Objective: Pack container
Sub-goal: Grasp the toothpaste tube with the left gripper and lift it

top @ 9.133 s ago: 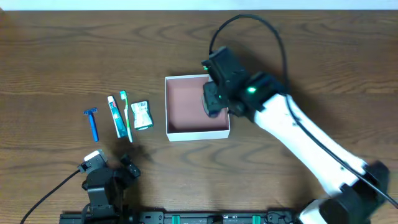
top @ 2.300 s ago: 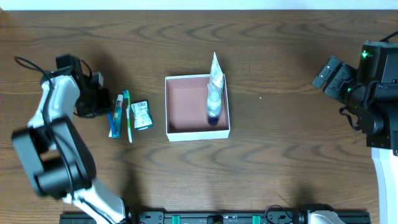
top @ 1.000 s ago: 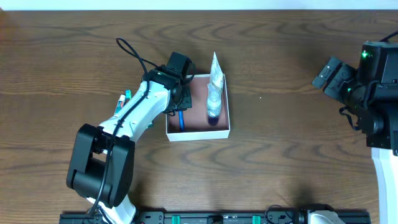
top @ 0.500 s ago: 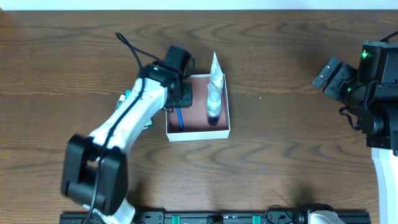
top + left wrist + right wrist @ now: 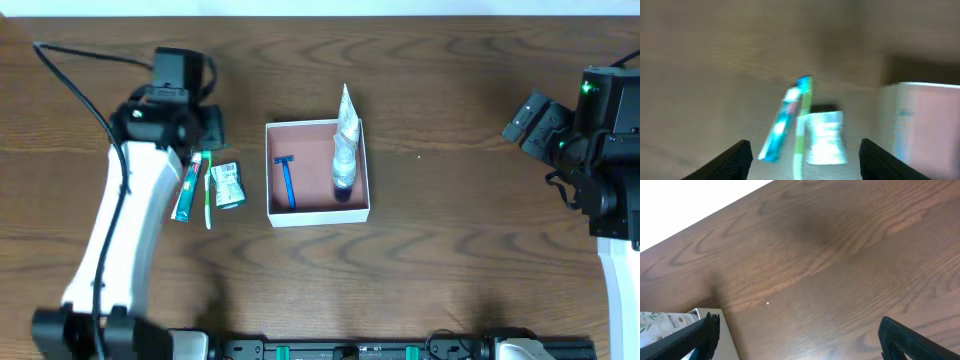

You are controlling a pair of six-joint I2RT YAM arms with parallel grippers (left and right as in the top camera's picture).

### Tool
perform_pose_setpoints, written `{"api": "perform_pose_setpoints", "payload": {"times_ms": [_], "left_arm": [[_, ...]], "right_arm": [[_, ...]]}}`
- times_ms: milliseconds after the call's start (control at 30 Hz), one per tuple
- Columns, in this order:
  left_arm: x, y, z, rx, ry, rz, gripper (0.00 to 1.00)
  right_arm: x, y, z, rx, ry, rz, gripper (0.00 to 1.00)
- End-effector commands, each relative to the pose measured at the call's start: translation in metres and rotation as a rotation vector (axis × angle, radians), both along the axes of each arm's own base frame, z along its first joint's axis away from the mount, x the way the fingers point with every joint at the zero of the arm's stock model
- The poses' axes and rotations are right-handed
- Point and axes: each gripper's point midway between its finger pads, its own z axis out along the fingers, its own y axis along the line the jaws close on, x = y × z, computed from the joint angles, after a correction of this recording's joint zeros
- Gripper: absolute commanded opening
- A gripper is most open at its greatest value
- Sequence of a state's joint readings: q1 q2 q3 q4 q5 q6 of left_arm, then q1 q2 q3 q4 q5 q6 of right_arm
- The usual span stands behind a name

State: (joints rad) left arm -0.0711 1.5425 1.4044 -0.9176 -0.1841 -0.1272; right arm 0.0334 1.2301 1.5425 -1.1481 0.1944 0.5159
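The container [image 5: 312,160] sits mid-table, holding a razor [image 5: 287,181] and a tube [image 5: 345,145] whose tip overhangs the far wall. Left of it, the left gripper [image 5: 807,160] spreads wide, facing a badly blurred toothbrush [image 5: 801,135]. Well right of it, the right gripper [image 5: 800,340] gapes too; its camera cuts off all but the container's corner.

Overhead looks straight down; both closer wrist views catch the container [image 5: 318,214] too.
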Motion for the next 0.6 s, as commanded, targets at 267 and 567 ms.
{"api": "perform_pose_setpoints", "payload": {"times_ms": [267,567], "left_arm": [[-0.019,0.04,-0.117,-0.1,0.389,-0.068,0.71],[-0.021,0.059,-0.169,-0.119,0.496,-0.04,0.66]], "right_arm": [[0.0,-0.003,0.003,0.005,-0.01,-0.017,0.99],[0.0,-0.003,0.003,0.004,-0.01,-0.017,0.99]]}}
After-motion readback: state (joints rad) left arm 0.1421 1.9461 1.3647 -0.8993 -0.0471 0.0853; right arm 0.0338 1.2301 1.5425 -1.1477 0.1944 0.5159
